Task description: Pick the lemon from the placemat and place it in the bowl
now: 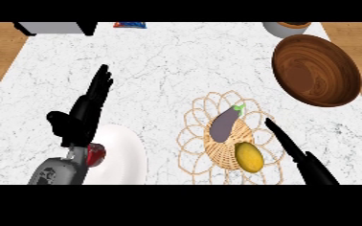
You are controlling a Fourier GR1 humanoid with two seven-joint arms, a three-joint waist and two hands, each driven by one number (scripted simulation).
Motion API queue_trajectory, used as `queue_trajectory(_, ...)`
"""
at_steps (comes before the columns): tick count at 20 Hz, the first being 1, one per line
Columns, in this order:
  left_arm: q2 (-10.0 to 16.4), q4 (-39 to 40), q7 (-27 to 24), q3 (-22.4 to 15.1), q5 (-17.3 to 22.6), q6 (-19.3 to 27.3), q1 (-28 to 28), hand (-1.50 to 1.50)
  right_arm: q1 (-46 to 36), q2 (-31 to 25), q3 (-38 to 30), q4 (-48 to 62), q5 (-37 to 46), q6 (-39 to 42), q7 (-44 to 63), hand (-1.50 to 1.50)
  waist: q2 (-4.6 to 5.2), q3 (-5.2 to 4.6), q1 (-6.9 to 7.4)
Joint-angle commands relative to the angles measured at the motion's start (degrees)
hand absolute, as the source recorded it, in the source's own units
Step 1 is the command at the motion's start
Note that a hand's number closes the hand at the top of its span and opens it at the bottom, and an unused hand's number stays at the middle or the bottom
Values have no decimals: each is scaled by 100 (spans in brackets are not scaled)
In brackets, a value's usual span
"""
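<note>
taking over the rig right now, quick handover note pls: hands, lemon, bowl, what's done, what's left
Left hand: open, fingers up, resting at the view's left by the white plate.
Right hand: open, fingers straight, just right of the lemon, holding nothing.
Lemon: on the woven placemat, next to the eggplant.
Wooden bowl: further back on the right, nothing in it.
Done: no grasp yet.
Left: grasp the lemon, lift it, put it in the bowl.

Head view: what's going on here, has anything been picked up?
Nothing is held yet. The right hand, fingers straight, is beside the lemon, which lies on the woven placemat next to an eggplant. The wooden bowl at the far right holds nothing. The left hand rests open at the left by a white plate.
</note>
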Motion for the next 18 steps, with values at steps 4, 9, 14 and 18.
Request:
queue_trajectory(4, -206, 269, -236, 201, -142, -165, -57, 0, -68, 418, -335, 616, -295, 220, -800, -150, 5, 0, 2)
queue_trajectory(9, -270, -77, -2, 227, -283, -244, 181, 0, 397, 432, -454, -90, -456, 555, -453, -150, 0, -1, -6)
queue_trajectory(14, -340, 230, -44, 447, -366, -376, -174, 0, 133, 792, -469, 595, -443, 635, -577, -150, 5, -1, -2)
queue_trajectory(18, -651, 297, -66, 279, -672, -133, -150, 0, 239, 1081, -331, 1353, -67, 420, -1363, -150, 5, 0, -7)
